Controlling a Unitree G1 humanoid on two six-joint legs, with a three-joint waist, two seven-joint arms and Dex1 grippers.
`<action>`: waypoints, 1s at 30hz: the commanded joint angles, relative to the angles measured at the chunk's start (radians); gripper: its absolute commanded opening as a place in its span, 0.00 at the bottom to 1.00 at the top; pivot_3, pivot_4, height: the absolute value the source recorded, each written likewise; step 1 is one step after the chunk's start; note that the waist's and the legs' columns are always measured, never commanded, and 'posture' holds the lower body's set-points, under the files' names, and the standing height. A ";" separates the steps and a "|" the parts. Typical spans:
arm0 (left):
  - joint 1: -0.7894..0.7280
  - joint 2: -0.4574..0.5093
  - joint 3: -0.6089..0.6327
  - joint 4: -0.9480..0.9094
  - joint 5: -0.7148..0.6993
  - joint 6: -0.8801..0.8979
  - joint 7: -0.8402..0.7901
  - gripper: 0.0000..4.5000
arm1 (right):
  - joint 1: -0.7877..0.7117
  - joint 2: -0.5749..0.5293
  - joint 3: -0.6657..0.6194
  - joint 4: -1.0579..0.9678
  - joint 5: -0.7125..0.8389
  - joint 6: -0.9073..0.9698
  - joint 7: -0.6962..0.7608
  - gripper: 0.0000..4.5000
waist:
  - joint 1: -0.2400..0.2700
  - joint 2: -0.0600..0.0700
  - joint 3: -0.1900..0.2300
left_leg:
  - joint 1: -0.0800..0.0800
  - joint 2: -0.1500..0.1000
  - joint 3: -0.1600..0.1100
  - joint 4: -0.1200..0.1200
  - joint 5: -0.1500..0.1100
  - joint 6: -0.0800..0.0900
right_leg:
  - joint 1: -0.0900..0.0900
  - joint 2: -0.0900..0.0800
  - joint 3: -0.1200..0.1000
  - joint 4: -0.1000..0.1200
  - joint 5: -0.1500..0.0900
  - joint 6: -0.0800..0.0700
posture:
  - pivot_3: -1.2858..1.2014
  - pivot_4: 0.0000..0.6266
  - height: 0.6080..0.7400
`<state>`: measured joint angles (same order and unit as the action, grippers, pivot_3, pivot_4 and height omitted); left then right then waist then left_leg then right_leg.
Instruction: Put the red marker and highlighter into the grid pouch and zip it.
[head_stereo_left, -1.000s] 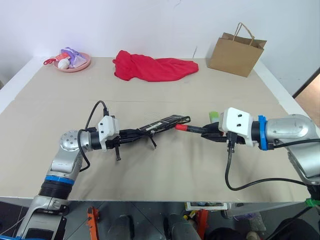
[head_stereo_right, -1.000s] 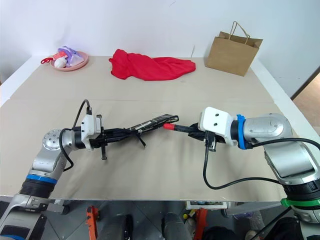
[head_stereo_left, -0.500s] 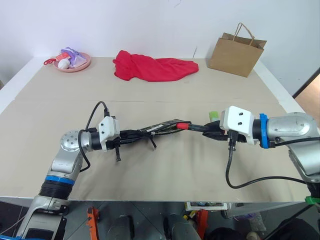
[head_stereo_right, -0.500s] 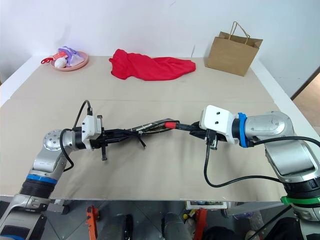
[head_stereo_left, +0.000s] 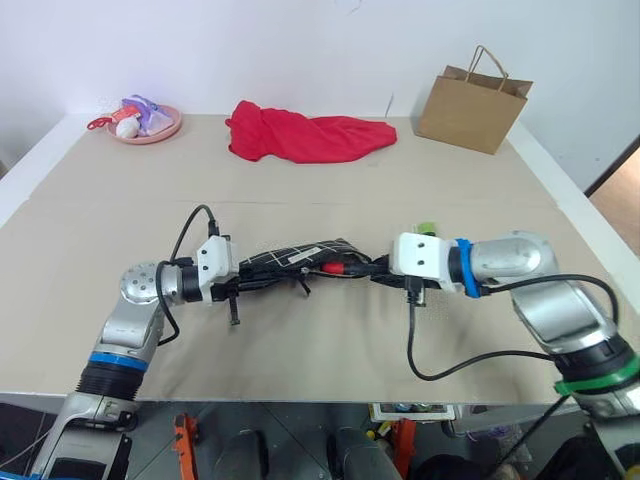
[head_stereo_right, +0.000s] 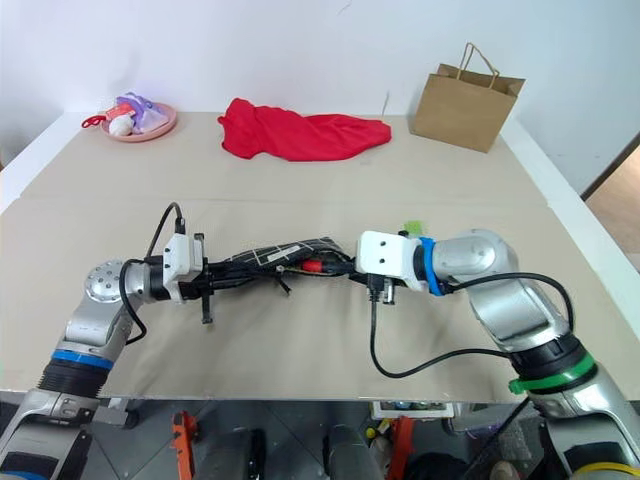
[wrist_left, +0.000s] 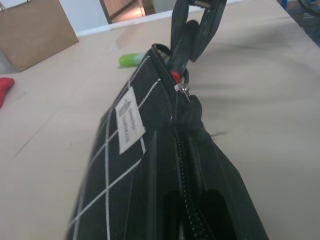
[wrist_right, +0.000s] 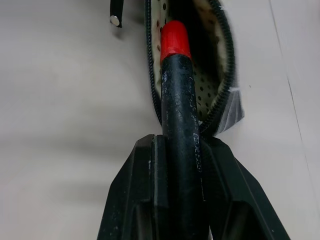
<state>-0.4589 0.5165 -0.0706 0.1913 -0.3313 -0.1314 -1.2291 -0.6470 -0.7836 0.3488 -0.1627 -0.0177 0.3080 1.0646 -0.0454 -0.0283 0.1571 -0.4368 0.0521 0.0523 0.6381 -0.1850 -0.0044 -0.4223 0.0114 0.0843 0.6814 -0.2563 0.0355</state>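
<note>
Black grid pouch (head_stereo_left: 300, 256) lies lengthwise mid-frame, clenched left gripper (head_stereo_left: 262, 271) holding its left end. Right gripper (wrist_right: 181, 165), grasping the red marker (wrist_right: 176, 80), points it red tip first into the pouch mouth. Highlighter (wrist_left: 133, 59) lies on the surface (wrist_left: 50, 130) beyond.

A wide beige table (head_stereo_left: 300, 350) runs back to a plain white wall (head_stereo_left: 250, 50). At the far left of the table sits a pink dish (head_stereo_left: 146, 124) with small items in it. A red cloth (head_stereo_left: 305, 135) lies crumpled near the far edge at centre. A brown paper bag (head_stereo_left: 472, 100) with handles stands upright at the far right. Past the table's right edge shows a strip of brown floor (head_stereo_left: 618, 195). Light is even and bright.
</note>
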 joint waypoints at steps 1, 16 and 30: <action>-0.006 -0.006 0.007 -0.020 -0.010 -0.025 -0.004 0.00 | -0.043 0.053 0.041 -0.015 -0.029 -0.045 0.017 0.14 | 0.001 0.000 0.000 | 0.000 0.000 -0.001 0.000 0.000 0.000 | 0.000 0.000 0.000 0.000 0.000 0.000 | 0.52 0.24 1.00; 0.006 -0.005 0.013 -0.008 -0.009 -0.045 -0.001 0.00 | -0.034 0.045 -0.088 -0.033 0.020 0.005 0.056 0.14 | 0.008 0.000 0.000 | -0.001 -0.001 -0.001 0.000 0.000 0.000 | 0.000 -0.001 -0.002 0.000 0.002 -0.005 | 0.52 0.24 1.00; -0.020 -0.022 0.003 0.026 -0.006 -0.053 -0.021 0.00 | -0.015 -0.001 -0.105 -0.241 0.130 0.244 0.053 0.14 | 0.012 0.000 0.000 | 0.000 0.003 -0.001 0.001 0.000 0.000 | 0.000 0.002 -0.002 0.001 0.002 -0.005 | 0.52 0.24 1.00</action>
<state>-0.4534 0.4929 -0.0734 0.2274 -0.3316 -0.1631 -1.2451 -0.6292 -0.7895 0.2427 -0.3683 0.1217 0.5432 1.1414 -0.0335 -0.0283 0.1571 -0.4365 0.0546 0.0514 0.6388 -0.1846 -0.0049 -0.4221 0.0131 0.0820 0.6820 -0.2543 0.0307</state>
